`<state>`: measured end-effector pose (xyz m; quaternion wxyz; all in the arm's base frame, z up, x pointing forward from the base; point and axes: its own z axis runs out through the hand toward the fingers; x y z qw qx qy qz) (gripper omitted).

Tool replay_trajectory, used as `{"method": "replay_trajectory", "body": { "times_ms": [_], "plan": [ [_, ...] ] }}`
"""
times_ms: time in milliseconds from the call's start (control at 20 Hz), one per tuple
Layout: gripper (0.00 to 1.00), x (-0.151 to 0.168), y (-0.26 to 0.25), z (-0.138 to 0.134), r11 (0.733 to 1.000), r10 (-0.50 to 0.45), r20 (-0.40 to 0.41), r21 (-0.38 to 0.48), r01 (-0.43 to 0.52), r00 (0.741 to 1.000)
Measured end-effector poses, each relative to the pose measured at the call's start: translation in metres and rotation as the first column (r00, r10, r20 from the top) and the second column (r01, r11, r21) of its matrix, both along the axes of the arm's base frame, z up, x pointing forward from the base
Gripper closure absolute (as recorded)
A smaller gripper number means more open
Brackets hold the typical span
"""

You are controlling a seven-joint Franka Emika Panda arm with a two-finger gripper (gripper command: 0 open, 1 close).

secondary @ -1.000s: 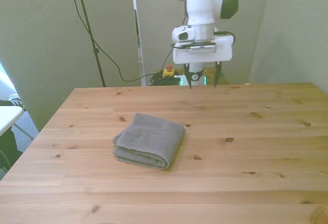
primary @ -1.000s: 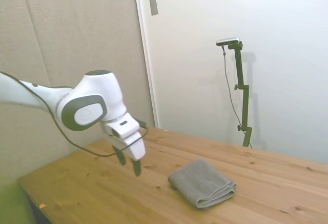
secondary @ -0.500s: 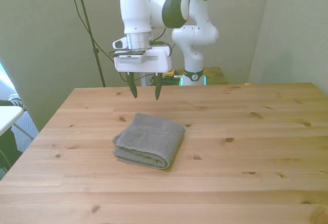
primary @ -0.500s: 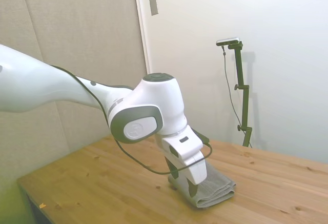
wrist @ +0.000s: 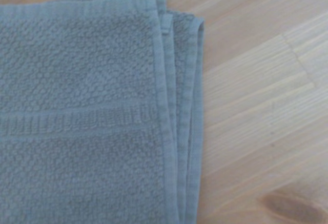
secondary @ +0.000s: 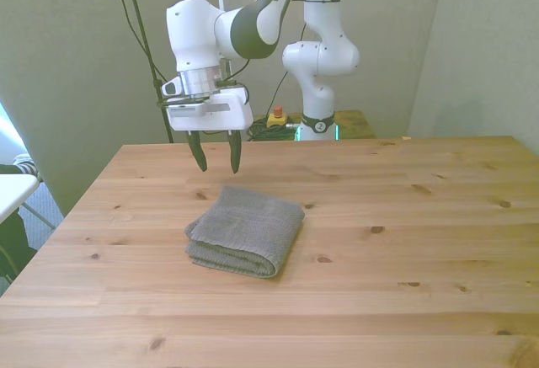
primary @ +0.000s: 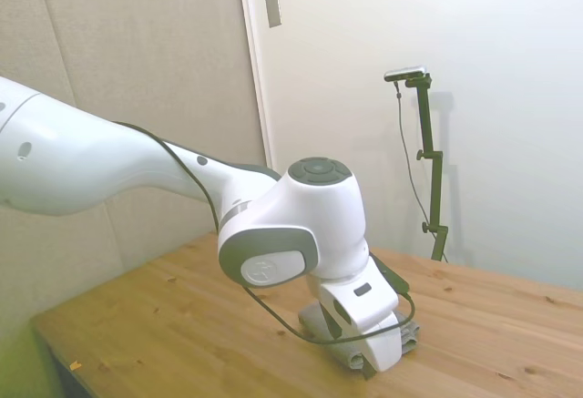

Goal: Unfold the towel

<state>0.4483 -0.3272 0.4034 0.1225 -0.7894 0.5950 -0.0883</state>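
Your wooden desk (secondary: 404, 242) carried the folded towel (secondary: 246, 229); the gripper (secondary: 216, 156) hung above, fingers apart, hiding much of it sideways.

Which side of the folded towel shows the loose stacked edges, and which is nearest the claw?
The towel's side toward the front view's left shows stacked layers; its far edge lies nearest the open claw hovering above.

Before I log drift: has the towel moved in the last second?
No. In the front view the towel lies at the same knots in the table; only the gripper came over it.
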Motion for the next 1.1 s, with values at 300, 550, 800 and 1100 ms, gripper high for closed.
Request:
{"method": "replay_trajectory", "body": {
  "times_ms": [300, 550, 800, 1100],
  "plan": [
    [0.00, 0.012, -0.017, -0.021, 0.998, -0.004, 0.066, 0.067, 0.000, 0.998],
    [0.00, 0.018, -0.003, -0.030, 0.991, 0.047, 0.086, 0.124, -0.057, 0.995],
    [0.00, 0.018, 0.004, -0.041, 0.982, 0.063, 0.067, 0.174, -0.074, 0.996],
    [0.00, 0.019, 0.003, -0.045, 0.980, 0.054, 0.071, 0.186, -0.067, 0.996]
  ]
}}
